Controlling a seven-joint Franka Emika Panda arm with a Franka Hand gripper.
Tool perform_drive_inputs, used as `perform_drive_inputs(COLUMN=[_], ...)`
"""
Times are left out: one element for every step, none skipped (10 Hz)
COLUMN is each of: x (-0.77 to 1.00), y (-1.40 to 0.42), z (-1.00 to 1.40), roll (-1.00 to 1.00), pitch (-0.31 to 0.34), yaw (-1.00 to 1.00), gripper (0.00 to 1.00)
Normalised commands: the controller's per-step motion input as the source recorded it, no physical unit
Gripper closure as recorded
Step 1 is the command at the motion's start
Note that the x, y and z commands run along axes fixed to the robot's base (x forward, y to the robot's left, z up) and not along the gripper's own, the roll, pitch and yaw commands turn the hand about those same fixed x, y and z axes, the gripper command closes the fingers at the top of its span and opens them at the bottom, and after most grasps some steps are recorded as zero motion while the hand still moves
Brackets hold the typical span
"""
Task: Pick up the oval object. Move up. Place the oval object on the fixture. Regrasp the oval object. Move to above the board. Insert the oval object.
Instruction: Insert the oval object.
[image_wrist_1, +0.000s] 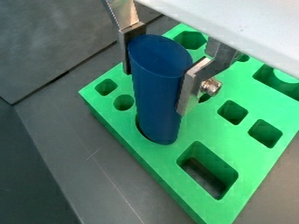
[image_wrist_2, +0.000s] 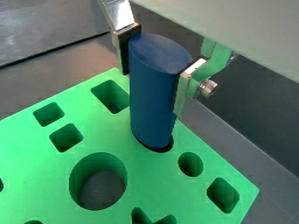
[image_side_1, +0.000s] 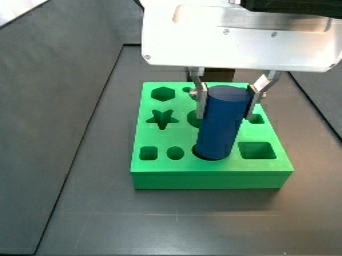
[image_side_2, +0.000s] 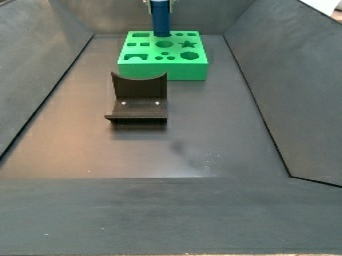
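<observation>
My gripper (image_wrist_1: 162, 59) hangs directly over the green board (image_wrist_1: 233, 179), its two flat silver fingers (image_wrist_1: 197, 86) closed against the upper sides of the oval object (image_wrist_1: 158, 87), a smooth blue peg. The peg stands upright, and its lower end sits in a cut-out in the board; in both wrist views a dark rim of the hole shows around its base. In a side view the peg (image_side_1: 221, 122) rises from near the front edge of the board (image_side_1: 214, 170), near a rectangular hole (image_side_1: 257, 152) and a star-shaped hole (image_side_1: 163, 119). In a side view from farther off, the fixture (image_side_2: 136, 98), a dark bracket, stands alone on the dark floor (image_side_2: 201, 150), just in front of the board (image_side_2: 166, 62).
</observation>
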Motion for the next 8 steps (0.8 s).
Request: perform_drive_inputs(x=[0.00, -0.14, -0.19, -0.21, -0.24, -0.16, -0.17, -0.09], y=[0.00, 0.00, 0.00, 0.00, 0.00, 0.00, 0.00, 0.00], z=[-0.47, -0.52, -0.54, -0.56, -0.54, -0.52, -0.51, -0.55], roll=[0.05, 0.06, 0.06, 0.05, 0.05, 0.01, 0.02, 0.03], pitch=[0.000, 0.000, 0.000, 0.000, 0.000, -0.039, -0.066, -0.057], yaw=[0.06, 0.02, 0.01, 0.00, 0.00, 0.01, 0.01, 0.03], gripper=[1.00, 1.00, 1.00, 1.00, 1.00, 1.00, 1.00, 1.00])
